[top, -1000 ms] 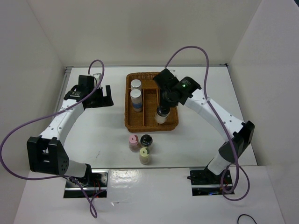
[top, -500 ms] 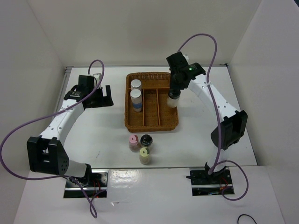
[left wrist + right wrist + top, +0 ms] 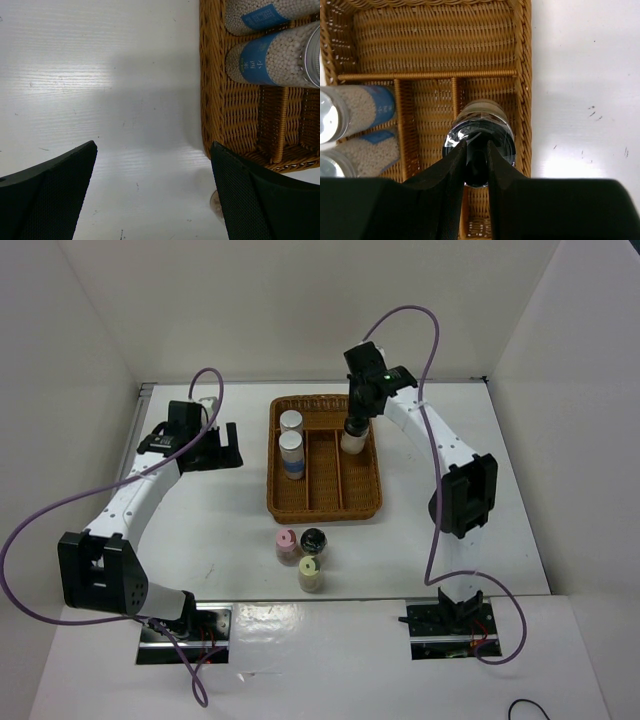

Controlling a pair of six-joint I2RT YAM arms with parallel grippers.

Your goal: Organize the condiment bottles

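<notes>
Swinging the black-topped bottle [image 3: 352, 443], clamped in the right hand [image 3: 476, 150], from the basket [image 3: 325, 514] near end to its far-right slot, ready for release; left hand [image 3: 155, 185] spread apart.

Six bottles were present: silver-capped blue-label bottle [image 3: 291, 421] x2, black-topped bottle [image 3: 314, 539] x2, pink-capped bottle [image 3: 287, 540] x1, yellow-capped bottle [image 3: 310, 568] x1. Wicker basket [image 3: 325, 515] x1. Arms [image 3: 140, 495] x2.
</notes>
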